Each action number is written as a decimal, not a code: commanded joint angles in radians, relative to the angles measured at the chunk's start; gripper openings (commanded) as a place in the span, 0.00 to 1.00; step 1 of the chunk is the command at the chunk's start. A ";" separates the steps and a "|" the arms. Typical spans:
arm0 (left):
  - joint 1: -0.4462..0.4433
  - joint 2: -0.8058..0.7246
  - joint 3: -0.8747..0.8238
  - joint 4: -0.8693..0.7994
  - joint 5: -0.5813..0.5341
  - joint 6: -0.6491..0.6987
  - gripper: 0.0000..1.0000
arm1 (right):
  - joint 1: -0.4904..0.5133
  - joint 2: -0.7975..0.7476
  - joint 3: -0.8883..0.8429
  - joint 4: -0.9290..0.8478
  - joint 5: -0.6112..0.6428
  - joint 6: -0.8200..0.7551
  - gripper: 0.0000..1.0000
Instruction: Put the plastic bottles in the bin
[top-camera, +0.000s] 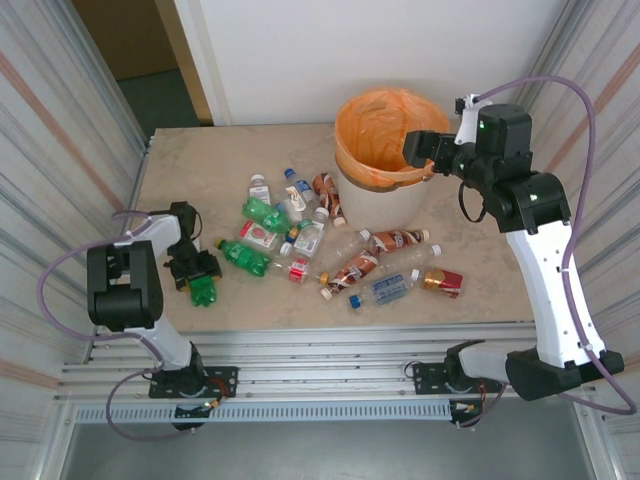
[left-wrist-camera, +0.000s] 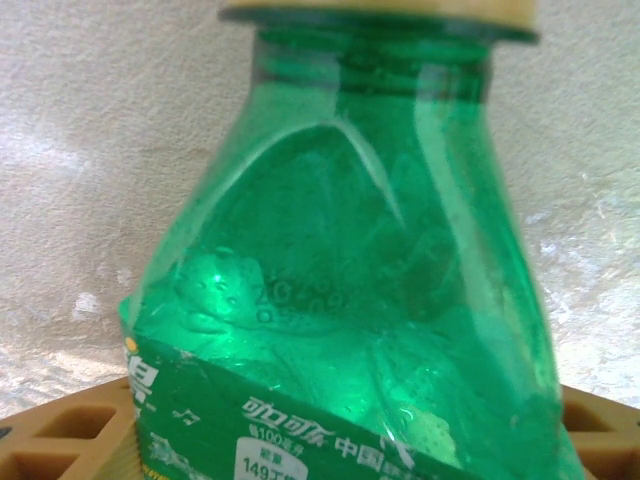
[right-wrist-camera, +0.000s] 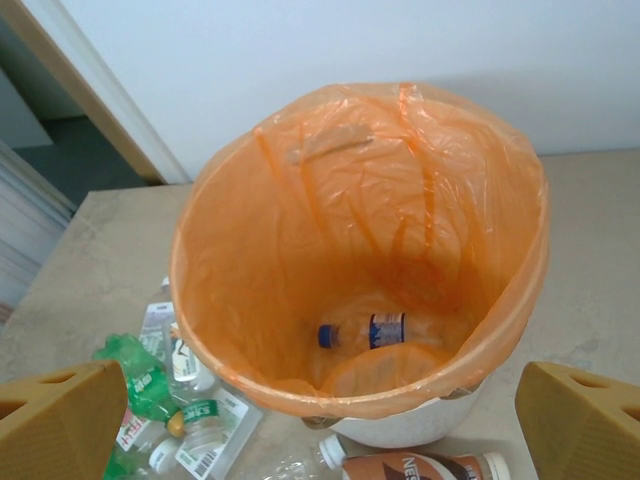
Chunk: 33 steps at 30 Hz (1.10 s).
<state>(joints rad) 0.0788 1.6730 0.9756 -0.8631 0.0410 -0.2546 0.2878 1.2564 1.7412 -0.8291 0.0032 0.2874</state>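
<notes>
My left gripper (top-camera: 197, 274) is at the table's left, shut on a crushed green bottle (top-camera: 204, 291) with a yellow cap. Up close, that green bottle (left-wrist-camera: 350, 280) sits between the tan fingers (left-wrist-camera: 60, 440), touching both. My right gripper (top-camera: 420, 150) hangs open over the bin (top-camera: 350, 168), a cream bucket with an orange bag liner. Looking down, the bin (right-wrist-camera: 200, 340) holds a clear bottle with a blue cap (right-wrist-camera: 365, 332). Several more plastic bottles lie mid-table: green (top-camera: 245, 258), brown-labelled (top-camera: 355, 270), clear (top-camera: 385, 288).
A red-labelled crushed bottle (top-camera: 443, 282) lies at the right of the pile. Corrugated walls close in both sides of the table. A brown-labelled bottle (right-wrist-camera: 420, 467) lies against the bin's foot.
</notes>
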 joint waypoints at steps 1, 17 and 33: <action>0.019 -0.023 0.015 -0.005 0.025 0.008 0.47 | 0.004 -0.036 -0.025 0.037 -0.003 0.031 0.98; 0.019 -0.368 0.074 -0.076 0.130 0.005 0.34 | 0.010 -0.054 -0.105 0.082 -0.058 0.048 0.98; -0.463 -0.478 0.389 0.227 0.204 -0.063 0.34 | 0.027 -0.081 -0.172 0.152 -0.102 0.081 0.98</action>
<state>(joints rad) -0.3195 1.1786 1.3132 -0.7696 0.2214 -0.3122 0.3080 1.1942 1.5776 -0.7185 -0.0616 0.3336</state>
